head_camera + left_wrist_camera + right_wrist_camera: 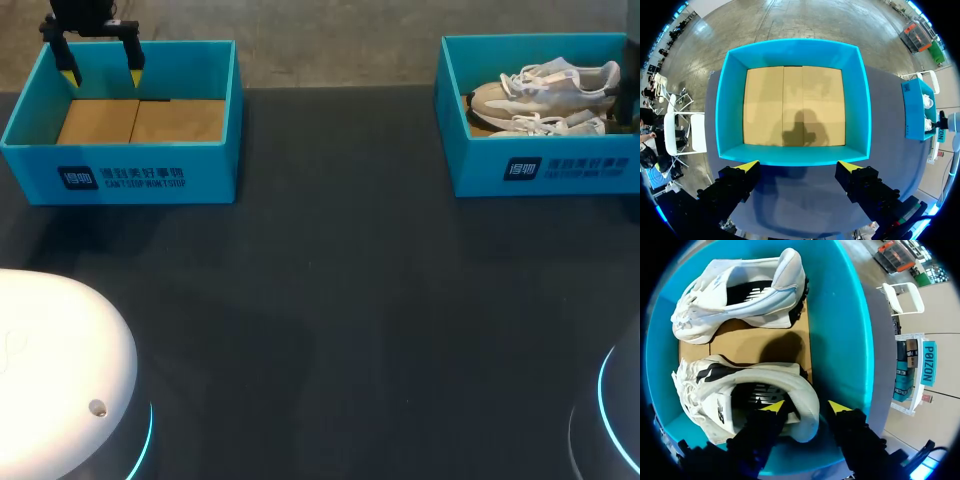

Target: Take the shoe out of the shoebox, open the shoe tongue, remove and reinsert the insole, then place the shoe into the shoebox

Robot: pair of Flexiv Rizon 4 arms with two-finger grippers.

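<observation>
Two white sneakers lie side by side in the blue shoebox [545,165] at the back right, heels toward its right wall. In the right wrist view my right gripper [806,406] is half open around the heel of the nearer shoe [715,385], with one finger inside the opening and the other outside the heel, by the box wall [840,315]. That shoe rests on the cardboard floor, with the other shoe [740,290] ahead of it. Only a dark sliver of the right arm [628,95] shows in the head view. My left gripper [100,62] [800,167] hangs open over an empty blue box [120,175] [732,100] at the back left.
The dark tabletop [330,300] stretches between the two boxes and toward the front. The rounded white base [60,370] of my left arm sits at the front left corner. A second base [620,410] is at the front right.
</observation>
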